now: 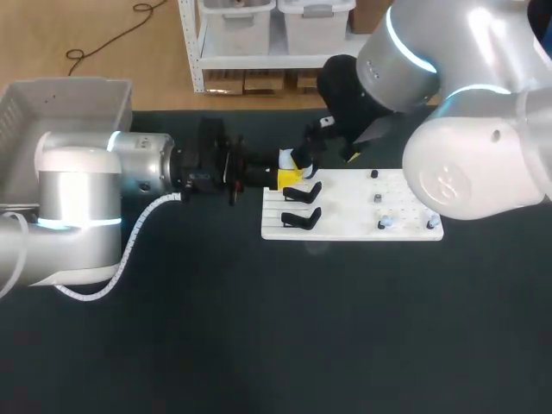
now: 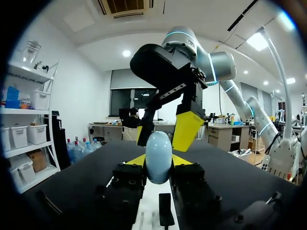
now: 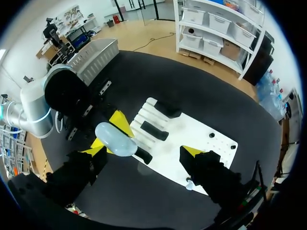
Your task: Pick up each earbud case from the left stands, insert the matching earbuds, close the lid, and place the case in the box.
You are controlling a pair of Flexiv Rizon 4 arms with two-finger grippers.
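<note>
While the left hand grips the earbud case, the right hand gapes wide above it.

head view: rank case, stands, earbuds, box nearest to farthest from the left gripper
1. Case, held in the left gripper.
2. Stands, just beside it, on the board's left part.
3. Earbuds, on the board's right part.
4. Box, far off at back left.
</note>
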